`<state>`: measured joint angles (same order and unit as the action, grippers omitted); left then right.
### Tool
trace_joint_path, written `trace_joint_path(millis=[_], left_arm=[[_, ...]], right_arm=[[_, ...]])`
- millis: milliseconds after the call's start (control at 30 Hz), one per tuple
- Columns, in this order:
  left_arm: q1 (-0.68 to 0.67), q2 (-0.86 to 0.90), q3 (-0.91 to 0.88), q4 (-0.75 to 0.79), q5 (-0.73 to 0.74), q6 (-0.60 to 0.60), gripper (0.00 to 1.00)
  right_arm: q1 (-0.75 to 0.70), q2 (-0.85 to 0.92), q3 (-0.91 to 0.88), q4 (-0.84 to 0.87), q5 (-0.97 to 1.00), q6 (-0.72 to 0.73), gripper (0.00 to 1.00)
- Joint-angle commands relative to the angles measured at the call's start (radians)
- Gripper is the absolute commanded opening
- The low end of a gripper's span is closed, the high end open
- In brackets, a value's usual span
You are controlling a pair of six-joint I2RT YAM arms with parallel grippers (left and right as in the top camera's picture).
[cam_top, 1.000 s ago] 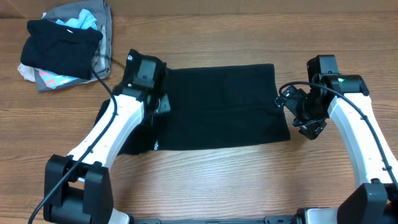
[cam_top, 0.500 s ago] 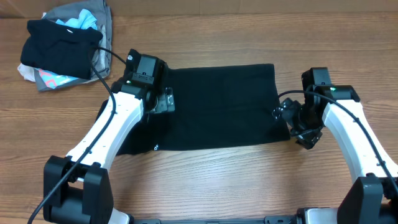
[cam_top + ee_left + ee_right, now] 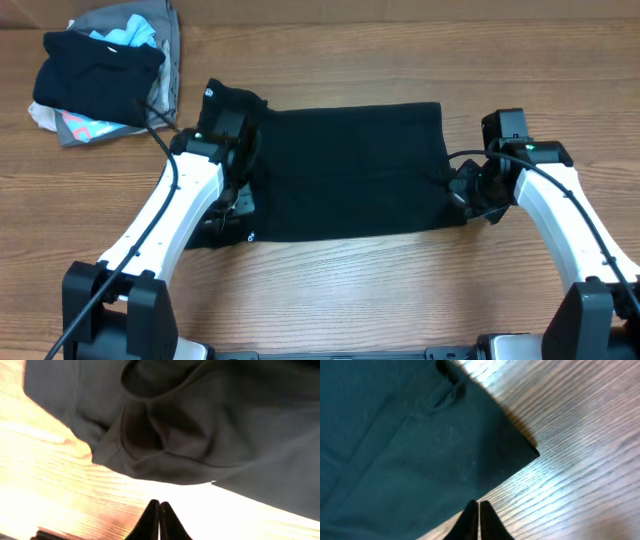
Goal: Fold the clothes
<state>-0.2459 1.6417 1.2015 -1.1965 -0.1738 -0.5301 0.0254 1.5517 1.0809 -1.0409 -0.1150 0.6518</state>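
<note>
The clothes (image 3: 350, 170), a black T-shirt, lie flat as a wide rectangle in the middle of the wooden table. My left gripper (image 3: 233, 205) hovers over the shirt's left end, near the sleeve. In the left wrist view its jaws (image 3: 159, 506) are shut with nothing between them, over bare wood just short of the bunched sleeve (image 3: 165, 435). My right gripper (image 3: 463, 192) sits at the shirt's right edge near the front corner. In the right wrist view it (image 3: 478, 506) is shut and empty, its tips at the hem of the shirt (image 3: 395, 435).
A heap of mixed garments (image 3: 105, 70), black, grey, light blue and pink, lies at the back left corner. Bare wood table (image 3: 350, 290) runs along the front of the shirt and to its right.
The left gripper swung from the shirt's left edge toward the front, opening and then shutting empty. The right gripper lowered at the shirt's right edge and shut.
</note>
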Motion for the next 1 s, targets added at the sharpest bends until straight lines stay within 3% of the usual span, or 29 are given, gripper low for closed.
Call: trace_joint_path(millis=[0, 300, 567, 967], left_arm=[[0.052, 0.010, -0.069, 0.035, 0.031, -0.039, 0.04], [0.170, 0.017, -0.187, 0.161, 0.133, 0.037, 0.04], [0.192, 0.021, -0.269, 0.290, 0.202, 0.063, 0.04], [0.224, 0.027, -0.316, 0.369, 0.167, 0.062, 0.04]], right_arm=[[0.006, 0.018, -0.035, 0.024, 0.009, -0.021, 0.04], [0.006, 0.031, -0.111, 0.126, 0.010, -0.021, 0.04], [0.006, 0.066, -0.129, 0.185, 0.009, -0.021, 0.04], [0.006, 0.239, -0.129, 0.232, 0.009, -0.020, 0.04]])
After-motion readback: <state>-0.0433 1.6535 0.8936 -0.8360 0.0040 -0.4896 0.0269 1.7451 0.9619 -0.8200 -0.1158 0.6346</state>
